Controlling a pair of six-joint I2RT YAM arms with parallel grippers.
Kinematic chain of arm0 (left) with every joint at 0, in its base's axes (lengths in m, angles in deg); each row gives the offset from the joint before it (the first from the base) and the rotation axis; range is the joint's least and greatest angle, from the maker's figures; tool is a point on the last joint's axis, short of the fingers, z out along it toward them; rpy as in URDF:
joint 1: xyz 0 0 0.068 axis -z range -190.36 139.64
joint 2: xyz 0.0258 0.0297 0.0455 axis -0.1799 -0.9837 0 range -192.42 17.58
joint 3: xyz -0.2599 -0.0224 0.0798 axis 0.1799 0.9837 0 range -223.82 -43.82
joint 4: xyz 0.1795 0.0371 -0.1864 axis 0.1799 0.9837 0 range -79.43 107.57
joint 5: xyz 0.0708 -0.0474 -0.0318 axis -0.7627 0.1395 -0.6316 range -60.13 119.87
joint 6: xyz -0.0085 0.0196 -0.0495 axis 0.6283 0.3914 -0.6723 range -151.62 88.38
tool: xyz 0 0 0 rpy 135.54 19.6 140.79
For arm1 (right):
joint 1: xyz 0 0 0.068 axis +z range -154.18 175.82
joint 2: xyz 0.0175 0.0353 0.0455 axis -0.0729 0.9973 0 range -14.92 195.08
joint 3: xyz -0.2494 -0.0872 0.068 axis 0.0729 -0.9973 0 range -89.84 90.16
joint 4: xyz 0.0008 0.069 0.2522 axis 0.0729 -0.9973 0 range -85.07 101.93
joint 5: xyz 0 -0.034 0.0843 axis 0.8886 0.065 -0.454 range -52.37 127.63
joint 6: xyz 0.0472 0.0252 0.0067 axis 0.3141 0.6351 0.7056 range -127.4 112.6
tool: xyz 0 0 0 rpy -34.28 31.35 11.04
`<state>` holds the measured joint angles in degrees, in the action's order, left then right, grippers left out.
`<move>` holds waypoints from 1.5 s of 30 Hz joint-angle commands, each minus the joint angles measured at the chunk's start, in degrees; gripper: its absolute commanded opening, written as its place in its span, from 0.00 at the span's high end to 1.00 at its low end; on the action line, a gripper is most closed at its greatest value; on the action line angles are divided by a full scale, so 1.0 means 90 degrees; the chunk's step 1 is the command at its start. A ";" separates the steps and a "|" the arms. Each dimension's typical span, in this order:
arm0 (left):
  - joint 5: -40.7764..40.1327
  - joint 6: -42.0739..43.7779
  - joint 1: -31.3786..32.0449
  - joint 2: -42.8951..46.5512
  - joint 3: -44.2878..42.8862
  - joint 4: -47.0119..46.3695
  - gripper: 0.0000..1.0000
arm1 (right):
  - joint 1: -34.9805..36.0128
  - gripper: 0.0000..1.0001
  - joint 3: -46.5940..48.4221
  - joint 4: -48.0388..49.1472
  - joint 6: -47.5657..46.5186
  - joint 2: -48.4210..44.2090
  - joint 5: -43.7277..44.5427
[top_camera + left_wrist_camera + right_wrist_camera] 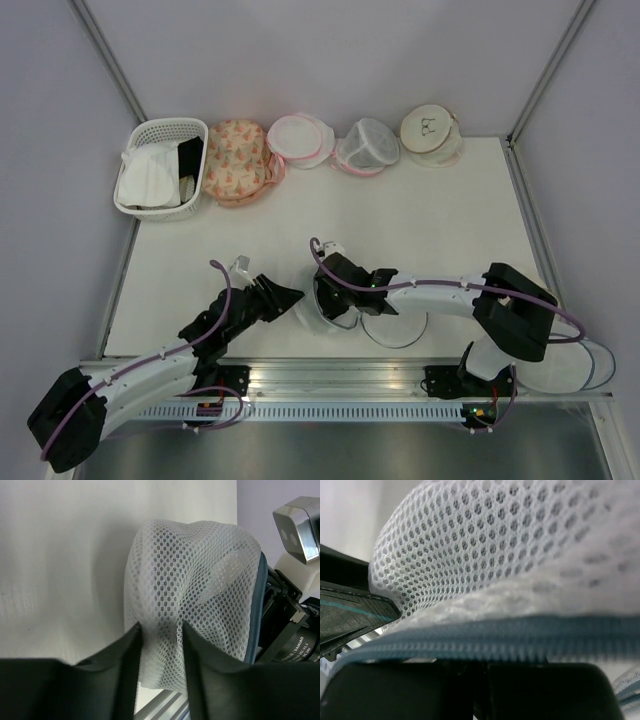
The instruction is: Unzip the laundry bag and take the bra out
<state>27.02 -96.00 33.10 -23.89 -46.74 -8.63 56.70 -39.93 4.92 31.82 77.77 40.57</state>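
The laundry bag (318,318), white mesh with a grey-blue zipper rim, sits near the table's front edge between my two grippers. My left gripper (290,296) is on its left side. In the left wrist view its fingers (131,655) pinch a fold of the bag's mesh (200,580), with the zipper rim (257,610) at the right. My right gripper (326,290) is on the bag's top right. In the right wrist view its jaws (480,677) are together right under the zipper rim (495,635), with mesh (495,545) above. The bra is not visible.
A white basket (165,128) with white cloth stands at the back left. Beside it along the back lie a floral pink bag (237,160), two pink-trimmed mesh bags (300,140) (367,147) and a round beige bag (430,132). A round mesh disc (395,328) lies right of the bag.
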 commanded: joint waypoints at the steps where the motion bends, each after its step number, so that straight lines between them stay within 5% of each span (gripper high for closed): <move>1: 0.0073 -0.0210 0.0005 0.0145 0.0324 -0.0377 0.53 | 0.0032 1.00 -0.0067 -0.0100 -0.0071 -0.0512 0.0269; 6: -0.0025 -0.0210 -0.0005 0.0291 0.0324 -0.0230 0.43 | 0.0032 1.00 -0.0106 -0.0315 -0.0042 -0.0854 0.0405; 13: -0.0054 -0.0220 -0.0005 0.0253 0.0324 -0.0122 0.65 | 0.0052 1.00 0.0137 -0.1162 -0.0100 -0.1586 0.0815; 25: -0.0093 -0.0239 0.0005 0.0087 0.0471 -0.0210 0.71 | 0.0101 0.99 0.1056 -0.4123 0.0065 -0.2231 0.3091; 36: -0.0132 -0.0308 0.0005 -0.0021 0.0490 -0.0161 0.70 | 0.0110 1.00 0.1778 -0.4934 0.0086 -0.3334 0.4408; 45: -0.0181 -0.0347 0.0005 -0.0099 0.0510 -0.0171 0.71 | 0.0110 1.00 0.2482 -0.4525 -0.0481 -0.4292 0.4703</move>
<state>26.88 -97.22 33.10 -24.26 -46.74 -8.81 57.49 -20.67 -37.00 30.60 41.53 79.69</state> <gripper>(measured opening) 0.291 0.011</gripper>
